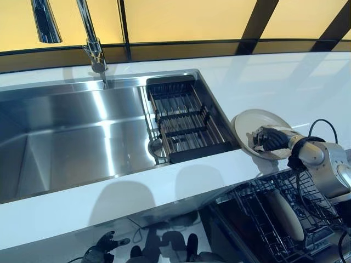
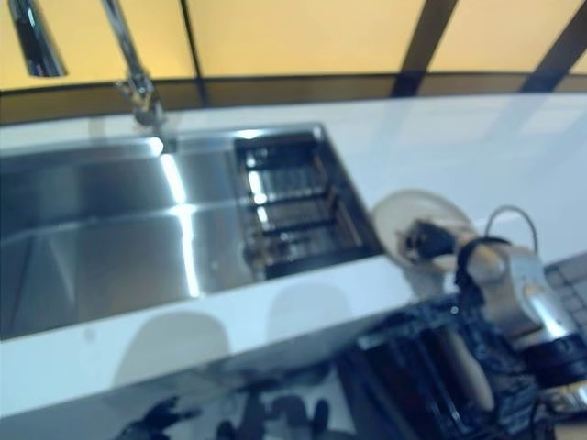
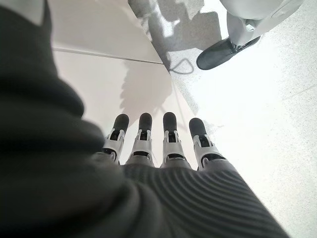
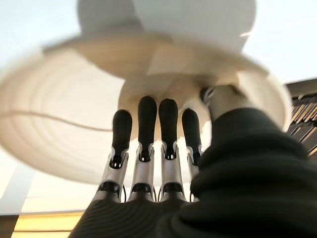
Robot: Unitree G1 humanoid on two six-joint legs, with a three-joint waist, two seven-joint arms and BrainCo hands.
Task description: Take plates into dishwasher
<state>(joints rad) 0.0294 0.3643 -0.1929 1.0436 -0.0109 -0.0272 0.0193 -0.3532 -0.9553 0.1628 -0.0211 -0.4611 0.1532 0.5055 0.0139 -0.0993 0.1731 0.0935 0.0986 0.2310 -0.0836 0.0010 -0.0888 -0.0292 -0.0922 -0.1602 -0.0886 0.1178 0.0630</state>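
Cream-coloured and round, the plate [image 1: 253, 127] lies flat on the white counter [image 1: 285, 82] just right of the sink [image 1: 71, 131], near the front edge, directly above the open dishwasher rack [image 1: 274, 219] where another plate [image 1: 286, 215] already stands. The right hand [image 1: 269, 139] lies over the plate's near side with straight fingers [image 4: 147, 130] close together on its face; no curl around the rim shows. The left hand [image 3: 158, 148] hangs low, well apart, fingers relaxed.

2 head eyes down on sink [image 1: 71, 137]; wrist cameras close along fingers
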